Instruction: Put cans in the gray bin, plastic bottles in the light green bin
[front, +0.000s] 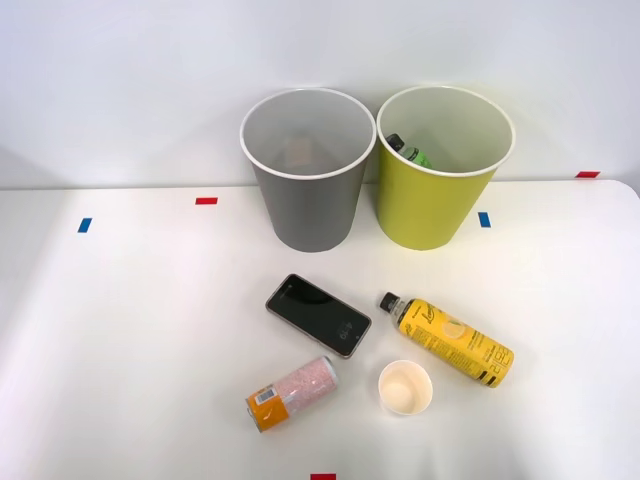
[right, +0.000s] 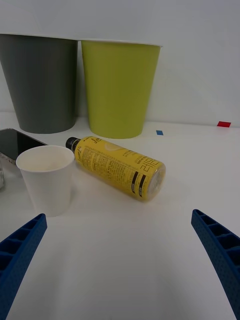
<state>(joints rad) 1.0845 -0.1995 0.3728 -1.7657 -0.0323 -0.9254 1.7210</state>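
White worktop (front: 120, 330) against a plain white wall, bits of red and blue tape on it. Gray bin (front: 307, 175) and light green bin (front: 440, 175) stand side by side at the far edge, just beside each other, gray on the left. Green bottle (front: 409, 152) already sits inside the light green bin; just the cap and shoulder show over the rim, the rest is hidden. Something dim lies at the bottom of the gray bin, can't tell what. Yellow bottle (front: 447, 339) lies on its side near-right, cap pointing far-left, just beside the paper cup (front: 405, 387). Can (front: 292, 393) lies on its side near-centre, orange end toward the near-left, close to the phone (front: 318, 315) but apart from it. Tool (right: 120, 260) is spread wide, nothing between the fingers, low over the worktop and facing the yellow bottle's base from the near side. Judgement: both bottle and can are probably light, smooth and round, so they will roll if nudged; thin walls may dent under hard squeeze. Take the bottle across mid-body, fingers either side of the label, and keep clear of the cup, which would tip easily. Fill level of bottle and can not readable. Phone and can are partly cut off in the wrist view.
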